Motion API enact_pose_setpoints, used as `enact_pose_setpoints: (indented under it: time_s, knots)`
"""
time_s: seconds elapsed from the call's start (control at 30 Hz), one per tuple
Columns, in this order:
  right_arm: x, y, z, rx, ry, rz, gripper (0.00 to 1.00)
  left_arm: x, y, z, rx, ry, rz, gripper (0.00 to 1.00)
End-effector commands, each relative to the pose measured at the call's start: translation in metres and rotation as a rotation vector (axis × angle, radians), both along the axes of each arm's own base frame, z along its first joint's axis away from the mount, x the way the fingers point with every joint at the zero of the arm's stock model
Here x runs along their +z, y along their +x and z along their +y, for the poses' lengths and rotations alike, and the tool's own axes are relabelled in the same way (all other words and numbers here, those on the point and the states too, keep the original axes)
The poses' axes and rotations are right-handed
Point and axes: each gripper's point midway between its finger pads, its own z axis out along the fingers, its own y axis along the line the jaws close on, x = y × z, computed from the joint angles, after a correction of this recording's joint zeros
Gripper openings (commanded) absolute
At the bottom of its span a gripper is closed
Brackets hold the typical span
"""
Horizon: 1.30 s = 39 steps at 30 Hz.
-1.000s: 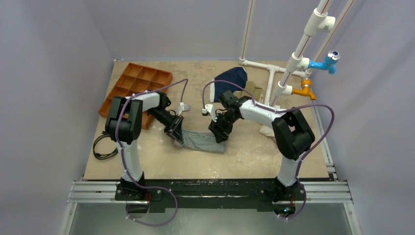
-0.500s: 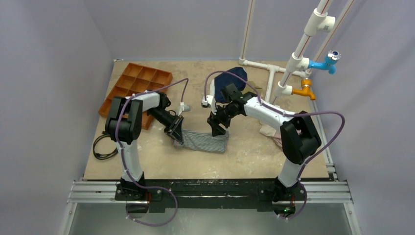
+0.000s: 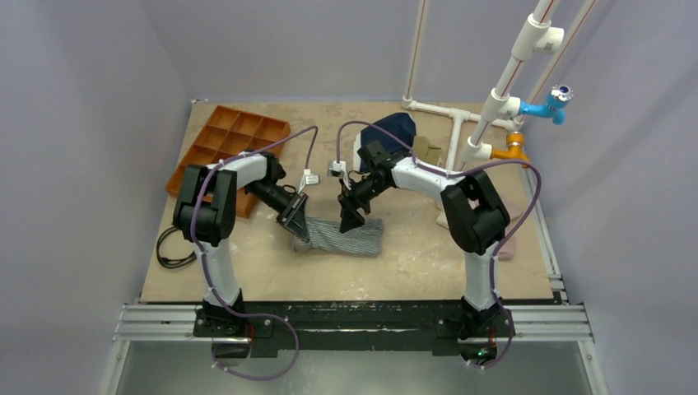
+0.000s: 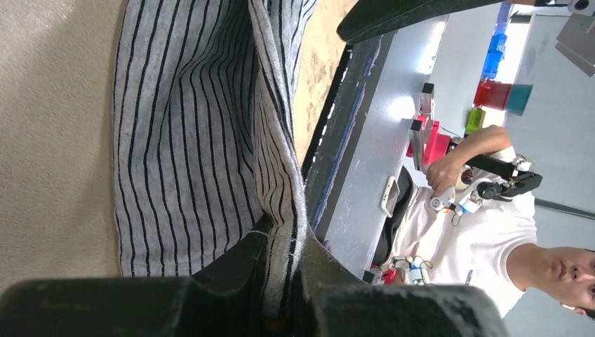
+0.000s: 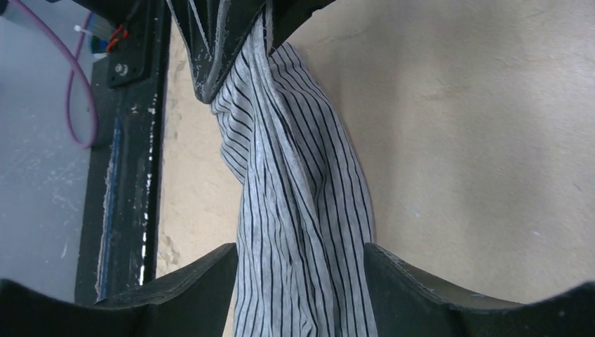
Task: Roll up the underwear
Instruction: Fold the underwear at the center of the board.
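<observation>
The grey-and-white striped underwear (image 3: 350,237) lies flattened on the table between the arms. My left gripper (image 3: 298,222) is shut on its left edge; in the left wrist view the hem sits pinched between the jaws (image 4: 284,246), with the cloth (image 4: 189,140) spreading away from them. My right gripper (image 3: 349,219) is over the cloth's far edge near the middle. In the right wrist view its jaws (image 5: 300,256) stand apart, one on each side of a bunched band of cloth (image 5: 295,182) that runs to the left gripper (image 5: 224,42).
A navy garment (image 3: 392,132) and an olive-tan one (image 3: 426,149) lie at the back by the white pipe frame (image 3: 454,140). An orange compartment tray (image 3: 234,140) sits at the back left. A black cable (image 3: 169,247) lies at the left edge.
My right gripper has moved left from the underwear's right end to near the middle of its far edge. The left gripper has kept its hold and place.
</observation>
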Motion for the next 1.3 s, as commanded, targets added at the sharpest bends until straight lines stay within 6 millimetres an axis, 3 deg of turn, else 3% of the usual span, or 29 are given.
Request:
enact_pose_setpoints:
  time_s: [0.0, 0.43, 0.83, 1.27]
  knots:
    - [0.022, -0.002, 0.016, 0.067, 0.118, 0.019, 0.67, 0.014, 0.004, -0.005, 0.000, -0.067, -0.047, 0.00]
    - [0.008, -0.019, 0.023, 0.148, 0.124, 0.098, 0.62, 0.006, 0.007, -0.003, 0.008, -0.023, -0.033, 0.00]
    - [-0.002, -0.044, 0.002, 0.207, 0.070, 0.168, 0.51, -0.005, 0.012, 0.002, 0.030, 0.047, -0.048, 0.00]
    - [-0.021, -0.029, -0.009, 0.146, -0.048, 0.080, 0.43, -0.004, 0.009, 0.003, 0.027, 0.050, -0.053, 0.00]
